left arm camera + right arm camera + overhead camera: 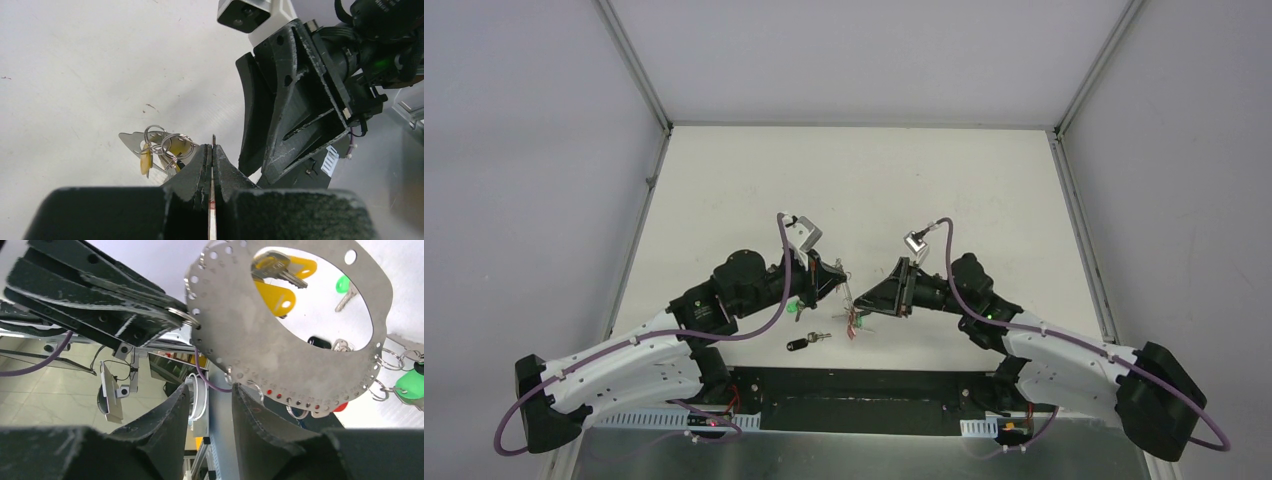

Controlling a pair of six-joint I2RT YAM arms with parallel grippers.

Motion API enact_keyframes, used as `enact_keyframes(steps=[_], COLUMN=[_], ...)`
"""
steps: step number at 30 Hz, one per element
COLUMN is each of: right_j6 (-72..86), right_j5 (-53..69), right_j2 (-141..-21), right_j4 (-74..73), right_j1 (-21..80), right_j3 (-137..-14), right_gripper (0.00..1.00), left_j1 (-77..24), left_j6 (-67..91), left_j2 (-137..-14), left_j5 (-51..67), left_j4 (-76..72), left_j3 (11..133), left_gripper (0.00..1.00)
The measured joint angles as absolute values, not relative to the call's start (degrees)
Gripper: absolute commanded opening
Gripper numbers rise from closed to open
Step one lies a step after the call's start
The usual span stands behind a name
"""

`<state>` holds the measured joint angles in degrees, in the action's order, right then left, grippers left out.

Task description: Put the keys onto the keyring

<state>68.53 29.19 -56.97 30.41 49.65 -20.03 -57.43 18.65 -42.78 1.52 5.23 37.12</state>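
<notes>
One black-capped key half hidden behind keyring, left pincer clamped on it, right pincer parted, empty

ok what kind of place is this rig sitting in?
Probably a robot lab test cell, not a home or workshop: a white table boxed in by plain grey panels on aluminium framing, with the left arm and right arm bolted at its near edge.
</notes>
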Motion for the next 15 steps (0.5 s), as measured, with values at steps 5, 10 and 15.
enact_keyframes(steps=[5,10,15], right_j6=[64.1,59.83,56.23], right_j5=[27.2,24.64,21.47], right_j2=[-53.01,-53.1,-54.65], right_j4=[21.91,11.16,1.5], right_j1=[50.26,51.79,53.47], right_j3=[-23.4,-27.49,-32.23], right_gripper=[0.47,0.49,0.4], left_j1=[-57.43,-57.43,-57.43], left_j6=[19.11,19.86,20.21], left_j2=[-43.57,-44.51,-44.66], left_j5=[1.52,1.52,1.48], left_j4=[5.21,5.37,5.39], left_j3=[37.89,38.11,38.11], left_gripper=[0.0,0.0,0.0])
